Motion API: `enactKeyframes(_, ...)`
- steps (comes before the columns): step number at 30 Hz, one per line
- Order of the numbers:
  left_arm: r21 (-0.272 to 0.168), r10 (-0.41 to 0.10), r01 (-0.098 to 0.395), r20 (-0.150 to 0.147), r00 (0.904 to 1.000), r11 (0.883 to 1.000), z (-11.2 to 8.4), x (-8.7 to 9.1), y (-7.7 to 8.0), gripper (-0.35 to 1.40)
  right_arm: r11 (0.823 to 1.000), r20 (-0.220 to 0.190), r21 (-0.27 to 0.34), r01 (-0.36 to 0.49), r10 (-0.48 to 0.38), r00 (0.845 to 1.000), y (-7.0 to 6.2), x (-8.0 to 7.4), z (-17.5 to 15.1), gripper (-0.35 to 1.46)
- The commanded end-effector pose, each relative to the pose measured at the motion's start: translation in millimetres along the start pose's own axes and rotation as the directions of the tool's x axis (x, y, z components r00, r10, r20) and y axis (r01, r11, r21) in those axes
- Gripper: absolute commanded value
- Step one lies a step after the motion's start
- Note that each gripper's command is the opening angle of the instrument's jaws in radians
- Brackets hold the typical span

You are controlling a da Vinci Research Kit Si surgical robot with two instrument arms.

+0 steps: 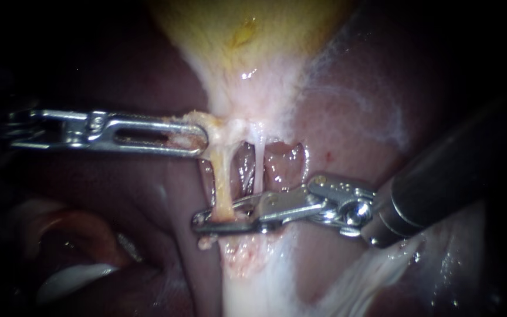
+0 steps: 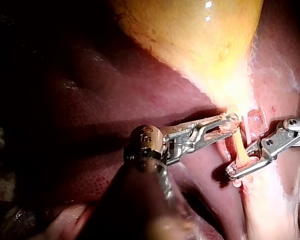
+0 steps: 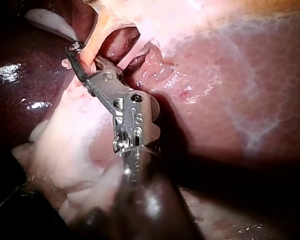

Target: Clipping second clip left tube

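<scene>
Endoscope: your left instrument, from 9 o'clock, has its jaws pinching the gallbladder neck; your right instrument (from 3 o'clock) has its open jaws around the left tube. Left wrist: the tube stretches between both jaws. Right wrist: jaws open around it, liver beside.

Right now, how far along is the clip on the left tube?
Done: left instrument holds neck tissue below the gallbladder, left tube taut. In hand: right instrument's jaws are open around that tube, away from the gallbladder. Left: no clip shows yet; close the jaws to set it, then release and check.
</scene>
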Motion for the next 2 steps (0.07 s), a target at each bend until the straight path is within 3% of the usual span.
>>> enactKeyframes(1,0.000,0.000,0.000,0.000,1.0000,1.000,0.0,0.0,0.0,-0.35,1.000,0.000,0.000,-0.001,0.001,1.000,0.0,0.0,0.0,-0.35)
enactKeyframes(2,0.000,0.000,0.000,0.000,1.0000,1.000,0.0,0.0,0.0,-0.35,1.000,0.000,0.000,-0.001,0.001,1.000,0.0,0.0,0.0,-0.35)
